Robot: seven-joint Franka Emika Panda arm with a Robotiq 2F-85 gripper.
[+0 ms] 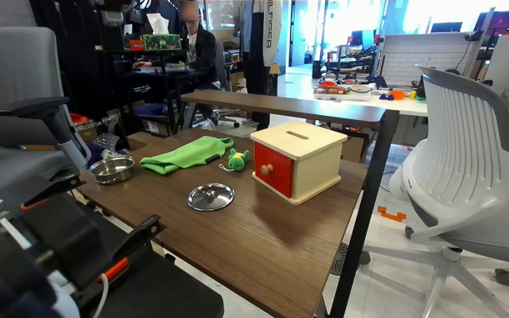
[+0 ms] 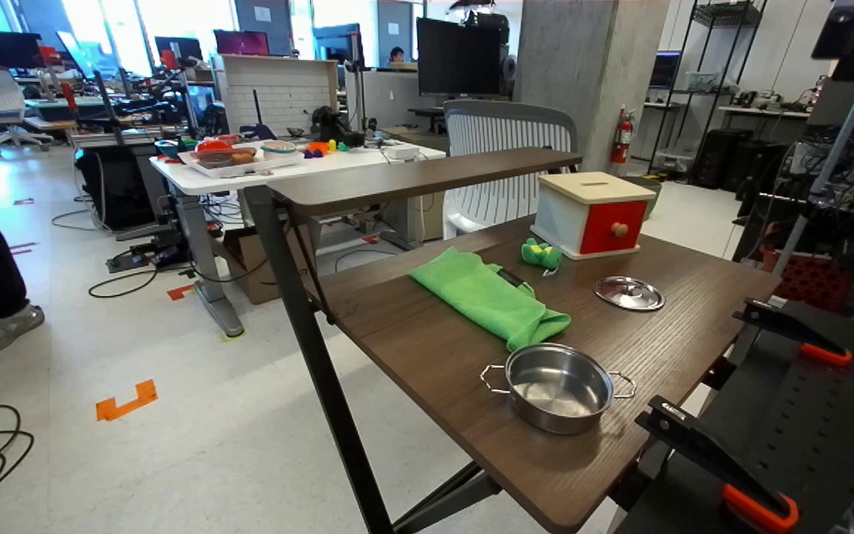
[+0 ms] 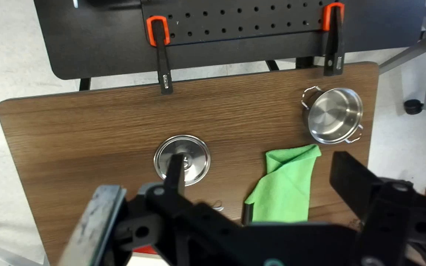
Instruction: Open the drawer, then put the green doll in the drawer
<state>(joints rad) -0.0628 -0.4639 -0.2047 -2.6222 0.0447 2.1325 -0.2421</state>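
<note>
The drawer [image 1: 283,173] has a red front with a round wooden knob and is closed in the pale wooden box [image 1: 318,165]. The drawer [image 2: 603,228] shows closed in both exterior views. In the wrist view only a red sliver [image 3: 145,249] of it shows behind the gripper. The green doll [image 1: 237,160], with a yellow patch and white loop, lies on the table beside the box; it also shows in an exterior view [image 2: 541,254]. In the wrist view the gripper hides all but its loop. My gripper [image 3: 259,162] is open and empty, high above the table.
A green cloth [image 1: 190,153] lies beside the doll. A steel lid [image 1: 210,197] lies in front of the box. A steel pot [image 2: 560,387] stands near the table's end. Black clamps [image 3: 163,55] grip the table's edge. A raised shelf [image 2: 427,178] runs along the far side.
</note>
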